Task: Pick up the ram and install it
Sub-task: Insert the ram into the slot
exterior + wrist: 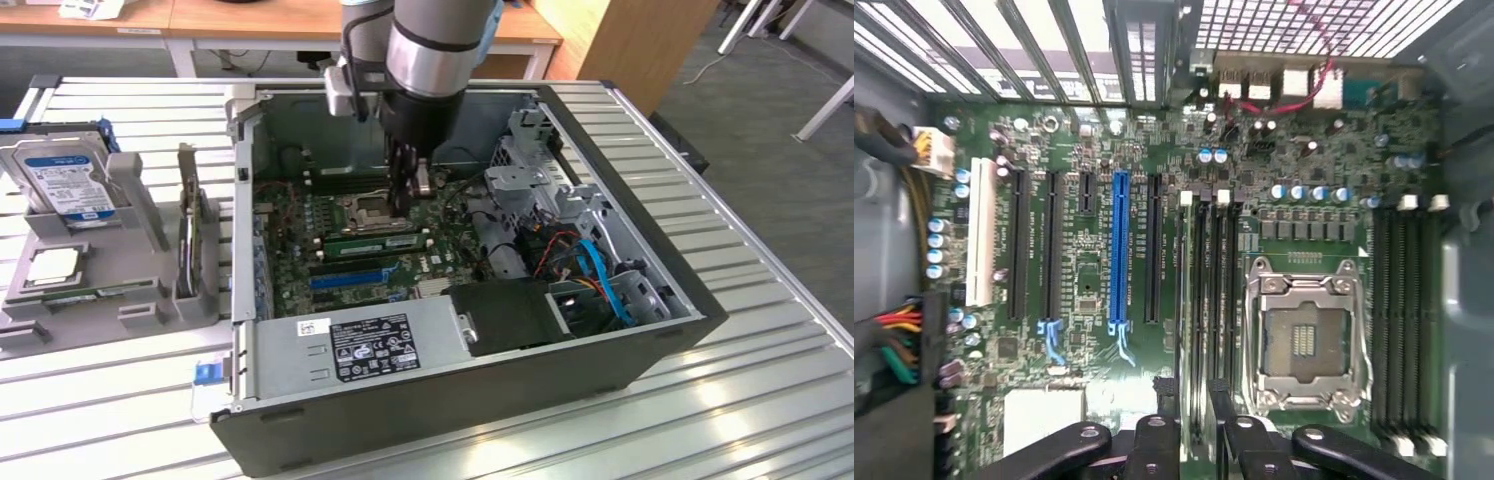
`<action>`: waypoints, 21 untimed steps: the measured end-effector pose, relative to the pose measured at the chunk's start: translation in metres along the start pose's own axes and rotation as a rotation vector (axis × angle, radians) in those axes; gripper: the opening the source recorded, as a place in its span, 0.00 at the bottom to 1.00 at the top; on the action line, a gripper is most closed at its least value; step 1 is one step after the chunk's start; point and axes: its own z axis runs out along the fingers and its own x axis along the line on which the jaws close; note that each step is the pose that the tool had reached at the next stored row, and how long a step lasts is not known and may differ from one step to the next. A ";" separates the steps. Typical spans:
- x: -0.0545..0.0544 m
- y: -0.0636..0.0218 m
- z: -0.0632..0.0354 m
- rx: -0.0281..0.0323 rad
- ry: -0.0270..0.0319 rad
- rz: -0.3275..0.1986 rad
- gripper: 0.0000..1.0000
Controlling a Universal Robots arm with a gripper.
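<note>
Now we're down inside the open computer case [641,330], which sits mid-bench on the slatted metal bench [761,400]. The arm reaches in from the case's far wall and the gripper [411,188] hangs low over the motherboard [287,240]. Its jaws are only slightly open, with nothing clamped between them.

From the wrist, the black fingers [1154,432] straddle the bank of long black memory slots [1216,300] just beside the empty processor socket [1309,345].

And there's the ram [378,243]: the green stick stands on edge in one of those slots. It lies between the socket and the blue expansion slot [354,281], near the middle of the board. The gripper is above it, and as far as the exterior view shows, the two are apart.

The grey power supply [360,345], with its black label, fills the case's near edge.

Over at the bench's edge on the exterior view's left sits a grey holder [134,305]. It carries a hard drive [60,185] with a blue-and-white label and, nearer the bench's front edge, a square silver processor chip [54,265].
</note>
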 end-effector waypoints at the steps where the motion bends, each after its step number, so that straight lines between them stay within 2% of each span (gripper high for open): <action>1: 0.000 0.0002 -0.0043 -0.0001 0.0000 0.000 0.25; 5: -0.001 0.0009 -0.0218 0.0000 -0.0001 0.000 0.25; 12: -0.002 0.0019 -0.0461 0.0000 0.0000 0.000 0.25; 19: -0.003 0.0026 -0.0629 0.0000 0.0001 0.000 0.25; 21: -0.003 0.0026 -0.0639 0.0001 -0.0001 0.000 0.25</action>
